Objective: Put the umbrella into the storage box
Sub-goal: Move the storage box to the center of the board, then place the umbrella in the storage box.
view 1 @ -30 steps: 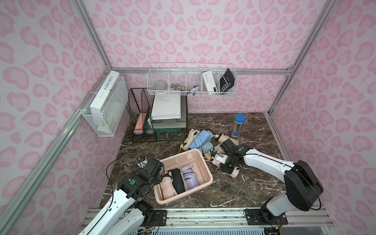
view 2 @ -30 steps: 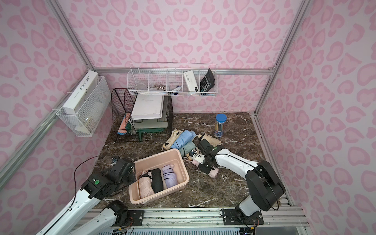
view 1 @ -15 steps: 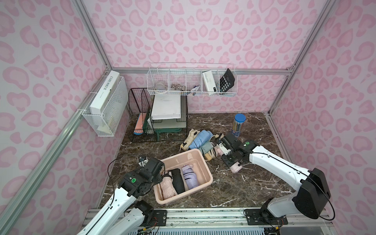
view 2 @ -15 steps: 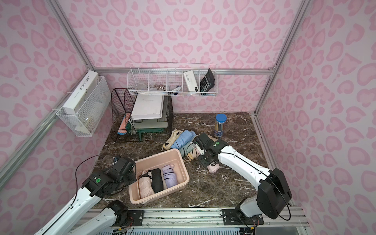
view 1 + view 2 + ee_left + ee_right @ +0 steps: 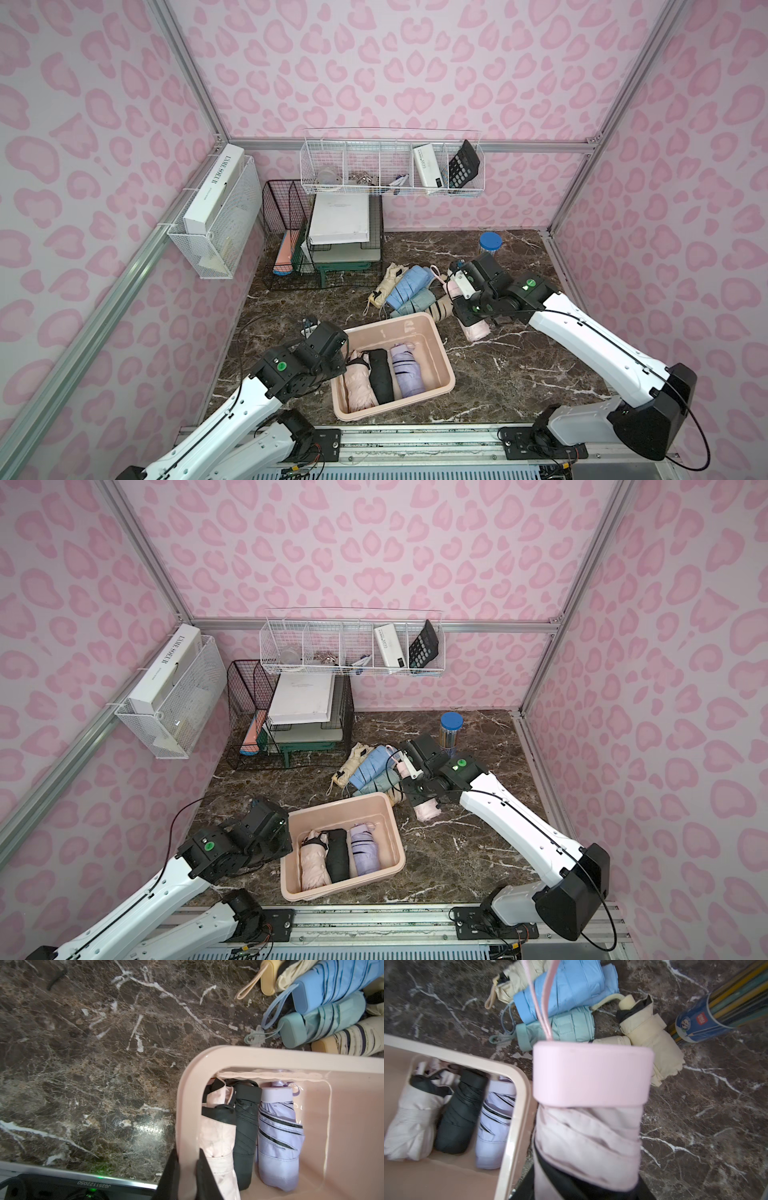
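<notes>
Fingers of the left gripper were clamped shut on the near left wall of the storage box, one outside the rim and one inside. Within the box lay three folded umbrellas side by side: a pale pink one against the left wall, a black one, then a lilac one; only a strip at the right was bare. Behind the box a blue umbrella and a mint umbrella lay in a loose pile on the marble tabletop. Right of it, the right gripper was closed around the pink umbrella, held outside the box, just beside its far right corner. A blue-lidded pencil tub stood beyond.
</notes>
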